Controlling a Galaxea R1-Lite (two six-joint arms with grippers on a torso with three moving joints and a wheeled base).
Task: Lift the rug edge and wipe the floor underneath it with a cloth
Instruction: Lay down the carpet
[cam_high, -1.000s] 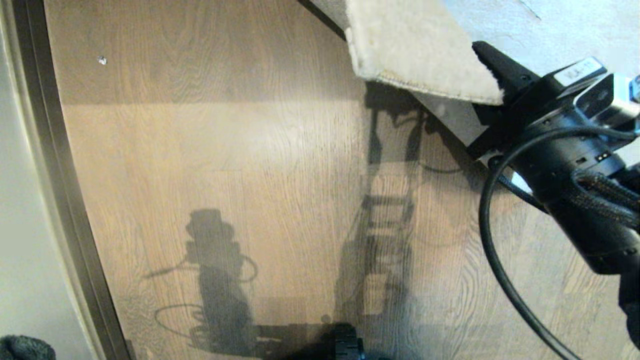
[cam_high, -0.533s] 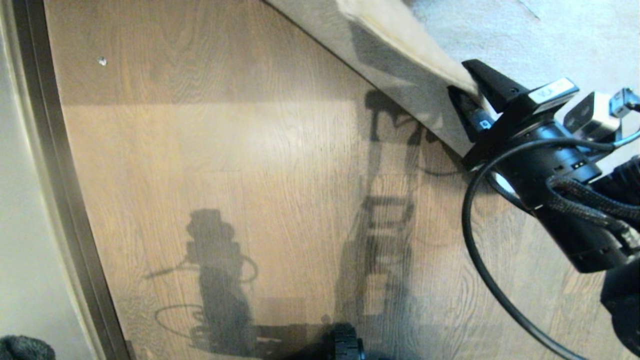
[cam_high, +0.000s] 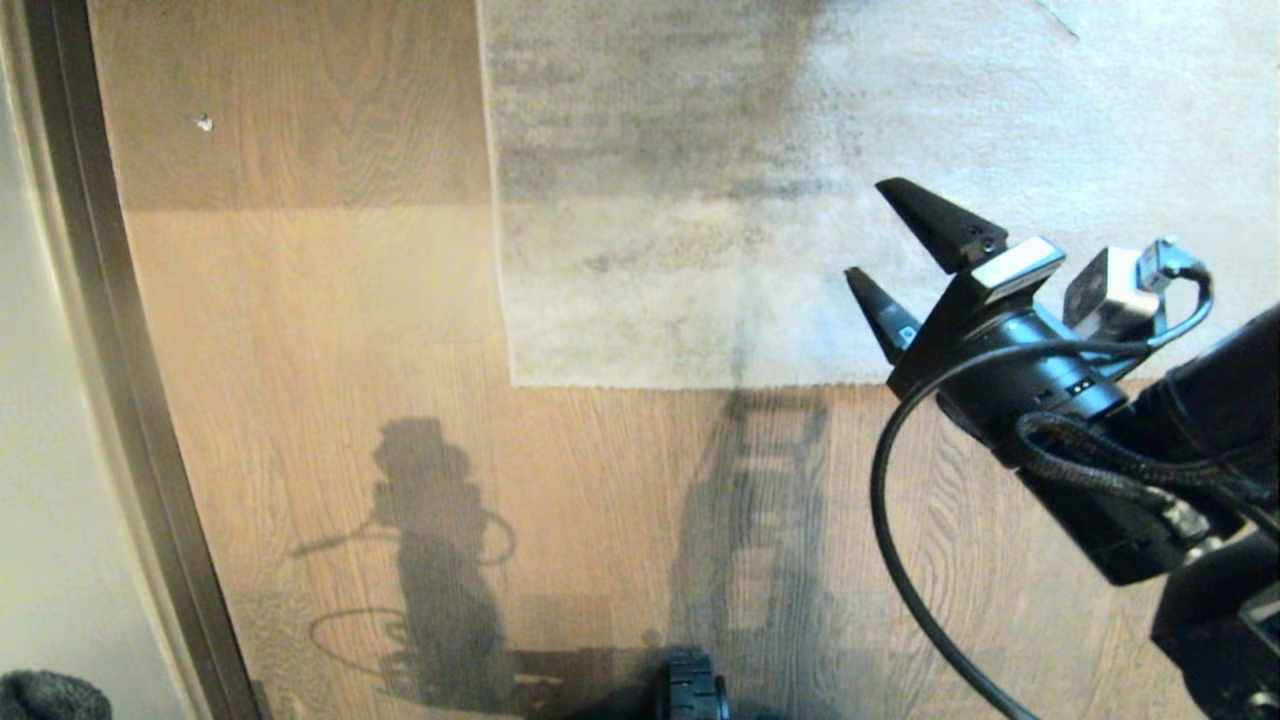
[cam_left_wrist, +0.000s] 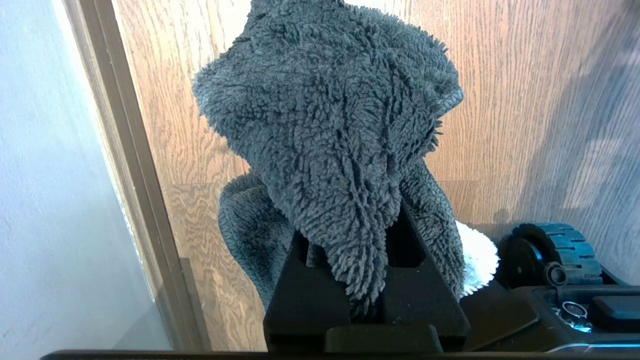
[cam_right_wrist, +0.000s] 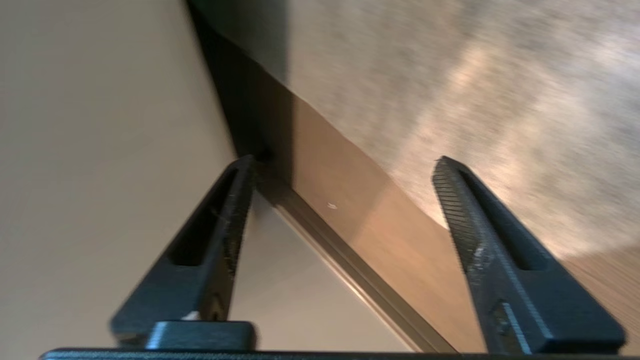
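One rug edge (cam_high: 620, 384) is laid flat on the floor (cam_high: 330, 330) with nothing gripping it, and its corner is seen toward the wall side. Just above the rug, the right pincer (cam_high: 905, 255) is spread wide and empty. Off to the lower left, the cloth (cam_left_wrist: 330, 130) is kept clamped tight in the left pincer (cam_left_wrist: 367, 295), pretty much bunched up above the wood planks.
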